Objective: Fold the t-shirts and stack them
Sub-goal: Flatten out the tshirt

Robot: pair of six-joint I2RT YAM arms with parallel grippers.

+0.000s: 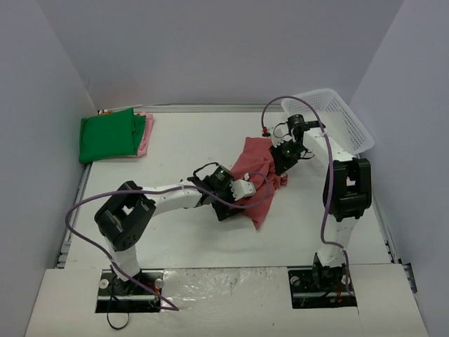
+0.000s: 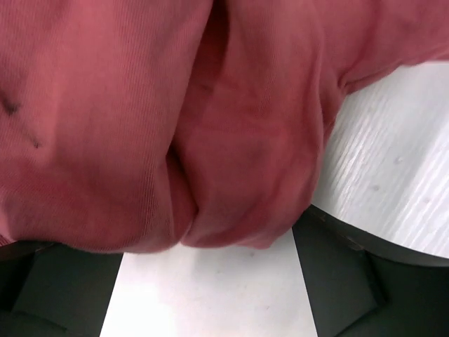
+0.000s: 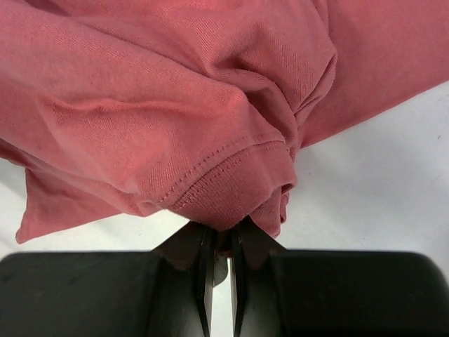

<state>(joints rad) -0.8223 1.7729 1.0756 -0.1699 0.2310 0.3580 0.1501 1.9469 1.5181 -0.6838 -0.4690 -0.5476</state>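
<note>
With the green t-shirt (image 1: 109,135) and pink t-shirt (image 1: 146,132) stacked at the table's (image 1: 175,147) far-left corner, your right gripper (image 3: 221,242) pinches the crumpled dusty-red t-shirt (image 1: 256,165) by its ribbed edge mid-table, your left gripper (image 1: 238,188) gaping wide at its folds: spreading it flat looks next.

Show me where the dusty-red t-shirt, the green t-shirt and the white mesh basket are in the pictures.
dusty-red t-shirt (image 1: 254,160): top external view, on its upper part.
green t-shirt (image 1: 109,137): top external view, middle of the folded cloth.
white mesh basket (image 1: 344,116): top external view, on its mesh wall.
</note>
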